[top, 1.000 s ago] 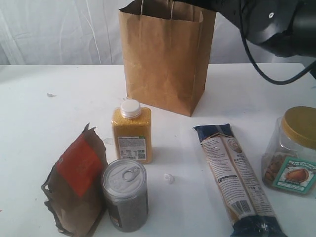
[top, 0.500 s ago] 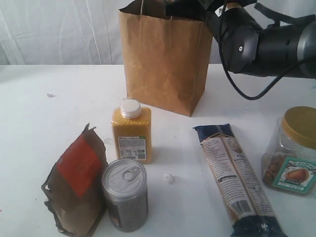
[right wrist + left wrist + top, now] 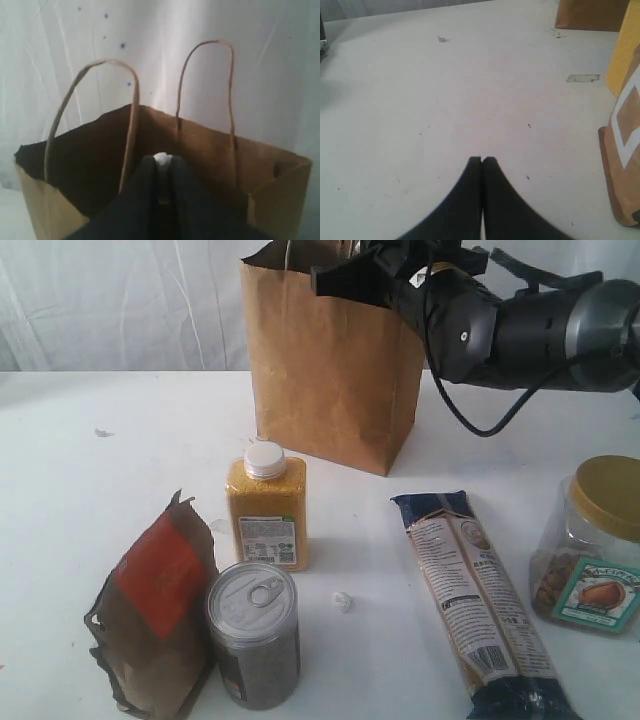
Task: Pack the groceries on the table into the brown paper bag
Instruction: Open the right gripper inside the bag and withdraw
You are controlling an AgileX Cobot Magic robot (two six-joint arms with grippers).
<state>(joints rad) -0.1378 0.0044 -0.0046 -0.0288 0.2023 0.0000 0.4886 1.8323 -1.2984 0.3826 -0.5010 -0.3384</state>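
The brown paper bag (image 3: pixel 330 370) stood upright at the back of the white table (image 3: pixel 120 470), matt, creased kraft with thin twine handles (image 3: pixel 131 125) looped above its open mouth. In front of it lay the long glossy pasta packet (image 3: pixel 480 605), with the ribbed silver pull-tab can (image 3: pixel 254 635), the crumpled orange-labelled brown pouch (image 3: pixel 155 610), the yellow-grain bottle (image 3: pixel 266 510) and the gold-lidded clear jar (image 3: pixel 592 545) standing nearby. The right arm (image 3: pixel 520 330) reached across level. The right gripper (image 3: pixel 162 160) hung over the bag's mouth, its jaws nearly together, nipping a white bit (image 3: pixel 162 158) I could not name. The left gripper (image 3: pixel 481 160) hovered low over bare table, its fingers pressed together.
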